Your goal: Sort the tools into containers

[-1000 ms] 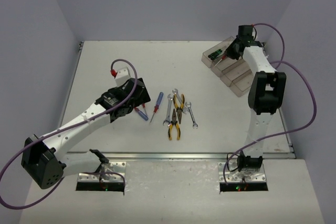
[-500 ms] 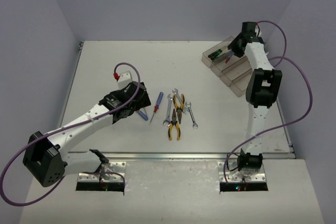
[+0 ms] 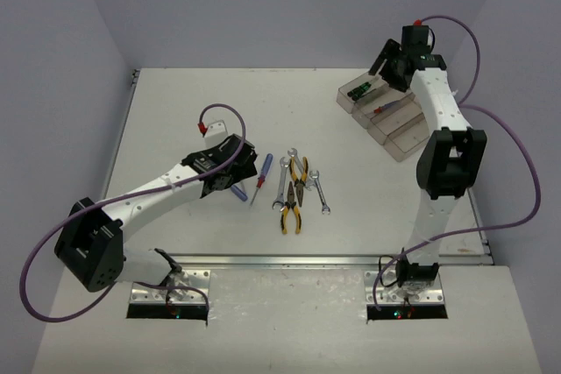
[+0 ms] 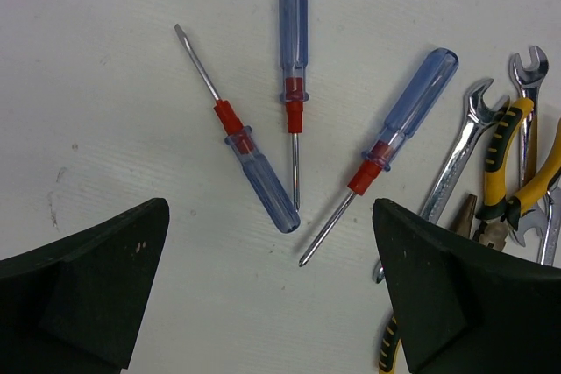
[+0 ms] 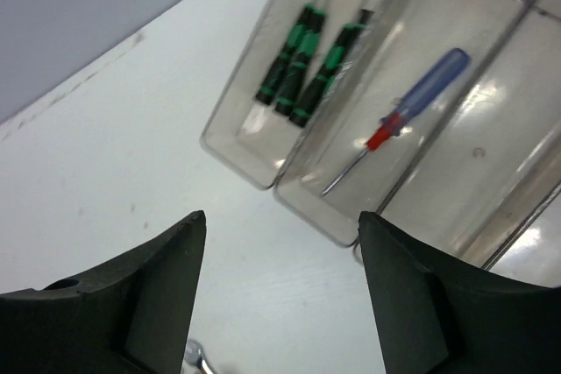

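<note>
The right pincer (image 5: 280, 251) is hanging above the tray of bins (image 3: 399, 142), which is sitting at the 2 o'clock corner of the counter (image 3: 175, 102). Its jaws are standing well apart and holding nothing. In the right wrist view, the end bin is holding the black-and-green screwdrivers (image 5: 302, 59), which are lying side by side. The bin next to it, at their 3 o'clock, is holding a single blue-and-red screwdriver (image 5: 412, 102), which is lying at a slant on the bin floor. The other bins in that view are showing only bare plastic.

The left pincer (image 4: 270, 243) is hovering low near the middle of the counter. It is spread as wide as the view allows and is gripping nothing. Between its two dark fingers (image 4: 88, 286), three loose blue-and-red screwdrivers (image 4: 292, 67) are lying flat on the counter, fanned out. The leftmost is pointing its tip toward 11 o'clock and the middle one straight toward 6 o'clock. The rightmost is pointing toward 7 o'clock.

At their 3 o'clock, the silver wrenches (image 4: 456, 159) and the yellow-and-black pliers (image 4: 504, 155) are lying in a loose cluster, some touching or overlapping. From above, this cluster is sitting at the counter's centre, well apart from the tray.
</note>
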You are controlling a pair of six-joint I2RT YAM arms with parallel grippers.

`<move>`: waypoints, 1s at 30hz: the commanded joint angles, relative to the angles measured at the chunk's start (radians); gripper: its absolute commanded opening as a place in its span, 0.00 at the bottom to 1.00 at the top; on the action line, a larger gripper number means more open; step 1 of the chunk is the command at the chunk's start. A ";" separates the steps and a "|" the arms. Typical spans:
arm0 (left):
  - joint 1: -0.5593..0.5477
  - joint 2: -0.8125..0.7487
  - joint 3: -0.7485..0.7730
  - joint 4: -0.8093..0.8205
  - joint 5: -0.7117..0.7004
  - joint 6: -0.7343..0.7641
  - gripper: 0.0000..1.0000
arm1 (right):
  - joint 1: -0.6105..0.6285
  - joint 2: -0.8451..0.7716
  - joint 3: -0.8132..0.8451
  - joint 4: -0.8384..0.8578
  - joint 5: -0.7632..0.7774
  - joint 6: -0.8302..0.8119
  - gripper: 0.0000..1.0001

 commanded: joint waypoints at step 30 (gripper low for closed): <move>0.225 0.716 0.404 0.113 0.142 0.118 0.00 | 0.240 -1.153 -1.259 0.274 -0.448 -0.108 0.68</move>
